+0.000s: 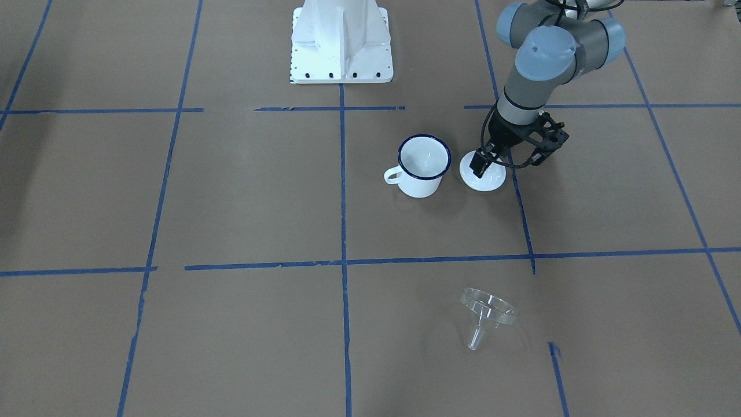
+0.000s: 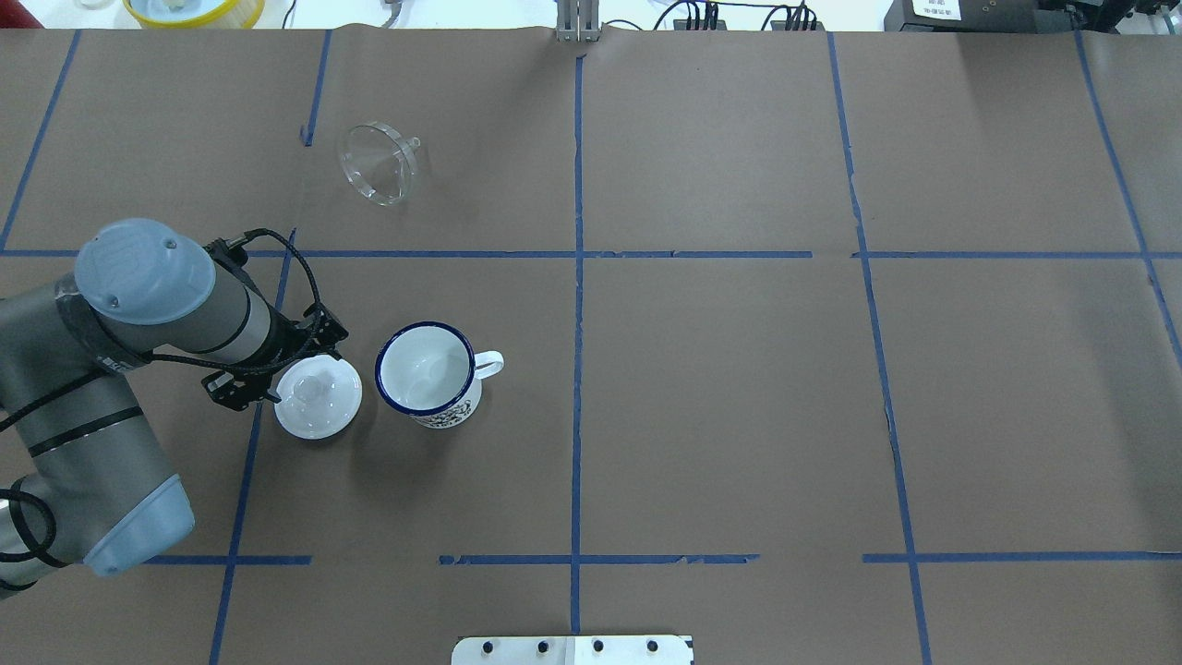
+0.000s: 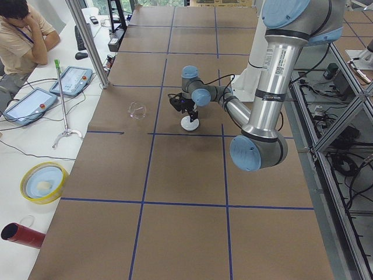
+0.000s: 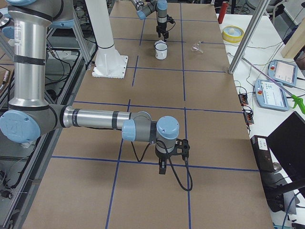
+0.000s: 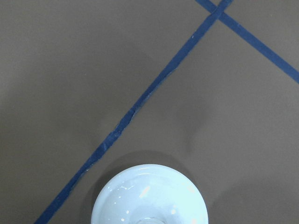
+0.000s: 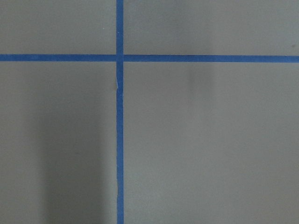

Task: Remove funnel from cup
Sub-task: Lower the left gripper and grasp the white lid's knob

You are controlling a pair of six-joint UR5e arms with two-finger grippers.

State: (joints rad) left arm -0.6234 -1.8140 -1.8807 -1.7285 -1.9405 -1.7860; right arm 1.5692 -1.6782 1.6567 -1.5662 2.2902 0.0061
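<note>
The funnel (image 1: 488, 311) lies on its side on the table (image 1: 243, 197), out of the cup (image 1: 424, 166) and well apart from it, inside a square of blue tape (image 1: 343, 191) toward the table's far edge. The cup stands upright, with its handle turned away from the white lid (image 1: 485, 180) just beside it. My left gripper (image 1: 480, 164) hangs over that lid, perhaps touching it, and its fingers are spread wide. My right gripper (image 4: 162, 168) hovers far off above the paper, and its fingers are wide open too.

**Camera layout**
We view the table (image 2: 739, 416) from overhead and, opposite, from the front, steeply down; both share cup (image 2: 427, 386), lid (image 2: 319, 397) and funnel (image 2: 379, 163). Two end views look along it. Wrist cameras face down, near; the left catches the lid.
</note>
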